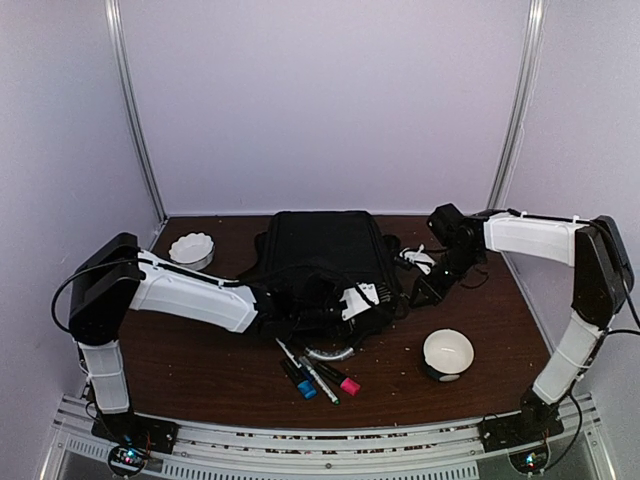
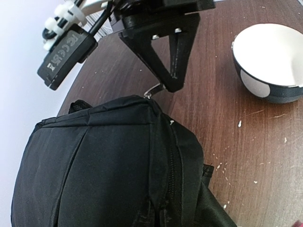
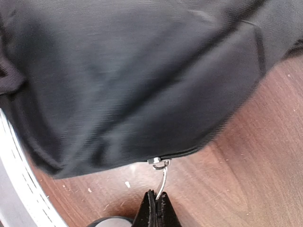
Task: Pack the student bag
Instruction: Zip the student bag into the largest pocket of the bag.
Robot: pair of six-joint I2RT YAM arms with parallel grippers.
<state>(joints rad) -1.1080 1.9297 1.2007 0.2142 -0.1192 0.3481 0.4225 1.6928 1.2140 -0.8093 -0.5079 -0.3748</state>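
The student bag [image 1: 318,258], a big black backpack, lies flat mid-table. My left gripper [image 1: 368,300] sits at its near right edge. Its fingers are out of the left wrist view, where the bag [image 2: 104,165] fills the lower left and middle and the fabric beside the zipper [image 2: 174,165] puckers toward the bottom edge, so it is shut on that fabric. My right gripper [image 3: 158,201] is at the bag's right side, shut on the thin metal zipper pull [image 3: 163,179] that hangs from the slider on the bag [image 3: 128,80]. The left wrist view also shows the right gripper [image 2: 173,84].
A white bowl with a dark outside [image 1: 447,352] stands near right of the bag, also seen as the bowl [image 2: 270,56]. A white fluted dish [image 1: 191,248] sits far left. Several markers [image 1: 315,375] and a white ring [image 1: 330,352] lie just before the bag. Crumbs dot the wooden table [image 1: 200,360].
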